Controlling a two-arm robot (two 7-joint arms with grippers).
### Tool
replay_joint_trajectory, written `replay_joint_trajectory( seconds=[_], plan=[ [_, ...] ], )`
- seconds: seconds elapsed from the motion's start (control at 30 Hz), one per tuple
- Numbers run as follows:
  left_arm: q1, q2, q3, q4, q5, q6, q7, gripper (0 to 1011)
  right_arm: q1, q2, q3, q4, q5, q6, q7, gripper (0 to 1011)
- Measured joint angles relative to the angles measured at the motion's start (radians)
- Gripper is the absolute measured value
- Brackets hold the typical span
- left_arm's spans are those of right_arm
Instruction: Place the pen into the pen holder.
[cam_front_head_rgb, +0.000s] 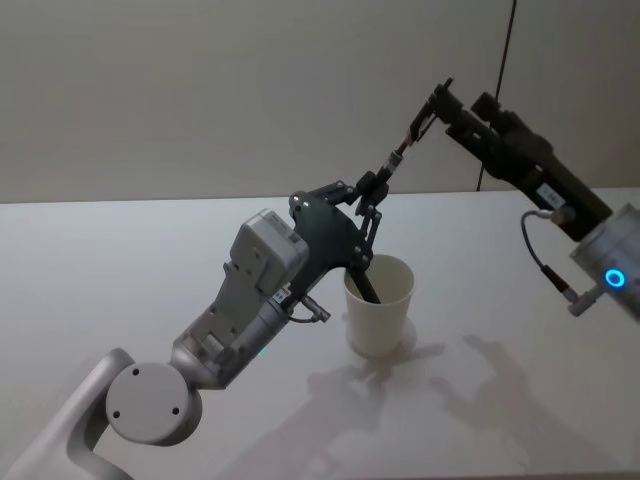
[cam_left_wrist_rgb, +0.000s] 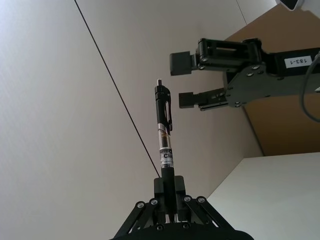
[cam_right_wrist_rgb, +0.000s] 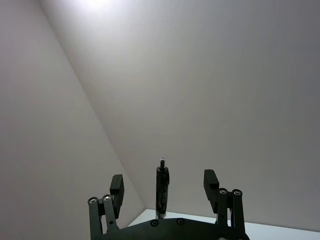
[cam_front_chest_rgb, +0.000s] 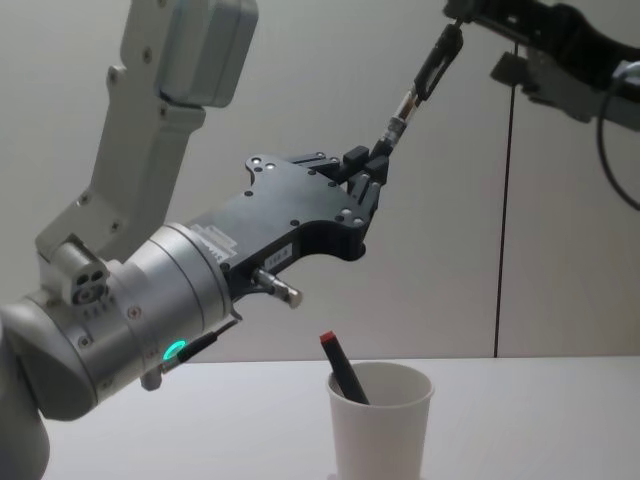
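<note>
Pen (cam_front_head_rgb: 397, 155) being pinched at lower end by left pincer (cam_front_head_rgb: 368, 192), above pen holder (cam_front_head_rgb: 381, 322) on worktop (cam_front_head_rgb: 120, 262). Pen's top being flanked by spread right pincer (cam_front_head_rgb: 436, 103), 1 o'clock of holder.

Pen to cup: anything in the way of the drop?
Nothing visible blocks it. The pen is held in the air by the left gripper, shut on its lower end; the right gripper, open, flanks its top. The cup stands below, mouth open, with one red-tipped pen leaning inside.
</note>
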Motion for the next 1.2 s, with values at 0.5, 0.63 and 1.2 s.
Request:
replay_joint_trajectory(
  seconds=[0.5,0.63,1.2],
  plan=[
    [0.000,0.000,0.000,0.000,0.000,0.000,0.000,123,0.054,-0.017,-0.028,0.061,-0.049,0.023,0.022,929],
    [0.000,0.000,0.000,0.000,0.000,0.000,0.000,123,0.063,-0.018,-0.033,0.072,-0.056,0.026,0.029,848],
    [0.000,0.000,0.000,0.000,0.000,0.000,0.000,123,0.084,-0.019,-0.047,0.103,-0.066,0.016,0.038,312]
  ],
)
